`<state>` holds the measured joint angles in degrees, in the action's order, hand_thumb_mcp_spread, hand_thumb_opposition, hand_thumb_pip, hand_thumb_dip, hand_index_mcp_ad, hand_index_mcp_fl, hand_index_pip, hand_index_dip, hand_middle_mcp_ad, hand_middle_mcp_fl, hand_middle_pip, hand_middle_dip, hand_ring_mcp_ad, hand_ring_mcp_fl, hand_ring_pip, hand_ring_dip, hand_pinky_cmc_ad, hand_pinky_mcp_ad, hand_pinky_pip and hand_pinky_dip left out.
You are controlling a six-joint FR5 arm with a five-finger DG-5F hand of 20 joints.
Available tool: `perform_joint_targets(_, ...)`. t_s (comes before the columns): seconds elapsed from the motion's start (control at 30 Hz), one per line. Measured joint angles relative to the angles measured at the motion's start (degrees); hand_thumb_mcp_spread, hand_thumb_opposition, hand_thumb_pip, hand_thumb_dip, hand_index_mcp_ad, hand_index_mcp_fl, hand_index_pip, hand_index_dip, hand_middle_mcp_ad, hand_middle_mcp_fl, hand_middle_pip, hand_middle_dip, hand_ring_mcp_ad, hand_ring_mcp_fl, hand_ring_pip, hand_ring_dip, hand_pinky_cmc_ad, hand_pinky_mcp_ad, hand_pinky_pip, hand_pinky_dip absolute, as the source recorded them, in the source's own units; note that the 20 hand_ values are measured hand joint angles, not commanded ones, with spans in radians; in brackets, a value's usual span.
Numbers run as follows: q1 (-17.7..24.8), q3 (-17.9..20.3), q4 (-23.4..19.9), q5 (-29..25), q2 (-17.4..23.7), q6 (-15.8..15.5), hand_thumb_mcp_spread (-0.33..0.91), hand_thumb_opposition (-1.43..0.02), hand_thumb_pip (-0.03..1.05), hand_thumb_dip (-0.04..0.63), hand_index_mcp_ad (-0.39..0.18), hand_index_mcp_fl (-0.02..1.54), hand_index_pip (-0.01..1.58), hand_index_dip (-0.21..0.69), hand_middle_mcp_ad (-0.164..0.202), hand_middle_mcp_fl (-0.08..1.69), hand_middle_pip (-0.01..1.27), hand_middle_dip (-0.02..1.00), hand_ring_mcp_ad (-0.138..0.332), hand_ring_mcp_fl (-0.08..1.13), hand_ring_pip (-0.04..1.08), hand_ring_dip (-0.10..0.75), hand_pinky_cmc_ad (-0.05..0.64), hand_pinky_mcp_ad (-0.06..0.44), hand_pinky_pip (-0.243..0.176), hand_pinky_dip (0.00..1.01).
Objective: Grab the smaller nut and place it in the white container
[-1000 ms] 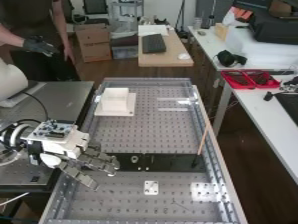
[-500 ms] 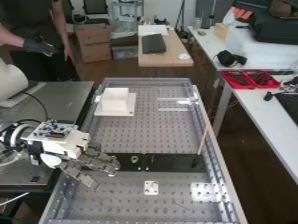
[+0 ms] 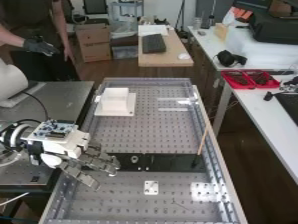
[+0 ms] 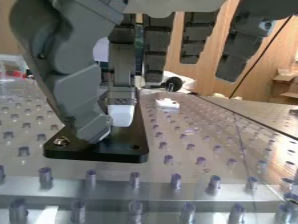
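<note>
Fingers loosely spread, the hand (image 3: 97, 162) hangs at the black plate's (image 3: 174, 162) left end; the white container (image 3: 116, 101) sits far left.

no clear change, high view matching the earlier ones
</note>
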<state>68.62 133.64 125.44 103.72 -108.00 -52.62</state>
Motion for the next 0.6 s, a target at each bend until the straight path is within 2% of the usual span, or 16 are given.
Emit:
perform_joint_targets(0.2, -0.08, -0.38, 0.29, 0.44, -0.16, -0.09, 0.44, -0.85, 0.66, 0.227, -0.099, 0.29, 1.52, 0.237, 0.012, 0.23, 0.12, 0.27, 0.113, 0.01, 0.10, 0.152, 0.339, 0.297, 0.082, 0.20)
perform_joint_targets(0.6, -0.08, -1.62, 1.56, 1.25, -0.17, -1.00, 0.44, -0.85, 0.61, 0.202, -0.101, 0.39, 1.53, 0.253, 0.014, 0.23, 0.12, 0.27, 0.113, 0.01, 0.10, 0.152, 0.340, 0.297, 0.080, 0.20)
